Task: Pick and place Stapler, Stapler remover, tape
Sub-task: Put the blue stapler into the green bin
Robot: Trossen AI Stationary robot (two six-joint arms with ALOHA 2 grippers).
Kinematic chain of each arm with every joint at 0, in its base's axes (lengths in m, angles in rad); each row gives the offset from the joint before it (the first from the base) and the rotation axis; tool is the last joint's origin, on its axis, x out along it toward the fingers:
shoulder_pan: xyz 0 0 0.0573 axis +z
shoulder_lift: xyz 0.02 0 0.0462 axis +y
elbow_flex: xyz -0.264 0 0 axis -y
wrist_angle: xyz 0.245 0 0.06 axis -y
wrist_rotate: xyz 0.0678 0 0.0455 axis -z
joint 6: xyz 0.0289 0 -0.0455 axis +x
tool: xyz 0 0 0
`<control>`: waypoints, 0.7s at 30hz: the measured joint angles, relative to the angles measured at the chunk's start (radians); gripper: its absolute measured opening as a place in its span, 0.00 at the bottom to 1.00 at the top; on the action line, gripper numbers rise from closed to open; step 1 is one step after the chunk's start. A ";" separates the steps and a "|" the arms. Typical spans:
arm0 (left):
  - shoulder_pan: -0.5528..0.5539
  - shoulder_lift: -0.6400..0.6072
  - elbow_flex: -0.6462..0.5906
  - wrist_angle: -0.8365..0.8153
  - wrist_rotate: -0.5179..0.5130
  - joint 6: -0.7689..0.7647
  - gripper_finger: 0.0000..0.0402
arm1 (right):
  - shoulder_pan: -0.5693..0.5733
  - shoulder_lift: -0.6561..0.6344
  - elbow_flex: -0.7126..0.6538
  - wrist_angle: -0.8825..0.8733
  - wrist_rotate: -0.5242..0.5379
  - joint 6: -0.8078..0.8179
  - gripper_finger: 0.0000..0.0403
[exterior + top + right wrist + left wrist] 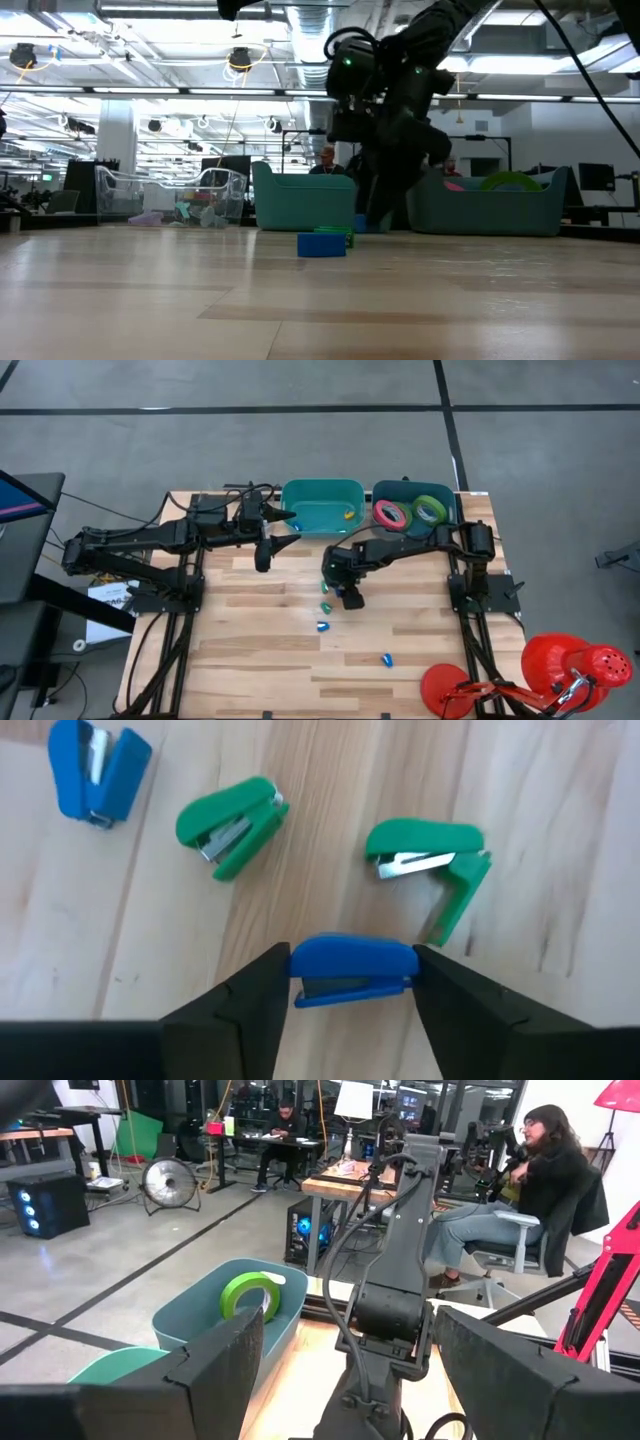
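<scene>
Two fingers of the right gripper (352, 982) now stand on either side of a small blue stapler (353, 970), touching its two ends. You can now say that it is held: the stapler is just off the wooden table (260, 660). So the tool is narrow, closed around this blue piece.

To do this step well, you should keep the fingers closed as you raise the arm. Keep the stapler in the middle of the fingers, not at their tips, because it is short and smooth and could turn or slip out. Lift straight up first. Just beside it lie a green stapler (232, 826) and an open green stapler remover (432, 870); a sideways pull could push them. Another blue stapler (97, 767) lies farther away.

After the lift, you need to carry it to the teal bin (322, 506) at the far edge of the table. The bin beside it (455, 510) holds the tape: a pink-red roll (389, 514) and a green roll (430, 509).

The left gripper (277, 528) waits near the teal bin with its fingers wide apart and empty.
</scene>
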 joint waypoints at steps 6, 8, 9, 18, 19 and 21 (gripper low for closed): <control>0.000 0.000 0.000 0.000 0.000 0.000 0.71 | -0.020 0.000 0.101 -0.100 0.001 -0.009 0.45; 0.000 0.000 0.000 0.000 0.000 0.000 0.71 | -0.034 0.000 0.143 -0.133 0.000 -0.019 0.43; 0.000 0.000 0.000 0.000 0.000 0.000 0.71 | -0.040 0.000 0.164 -0.148 0.001 -0.024 0.42; 0.000 0.000 0.000 0.000 0.000 0.000 0.71 | -0.141 0.000 0.352 -0.246 0.031 -0.079 0.47; 0.000 0.000 0.000 0.001 0.000 0.000 0.71 | -0.157 0.000 0.368 -0.252 0.036 -0.086 0.47; 0.000 -0.003 0.000 0.000 0.000 0.000 0.71 | -0.192 0.000 0.396 -0.260 0.045 -0.090 0.45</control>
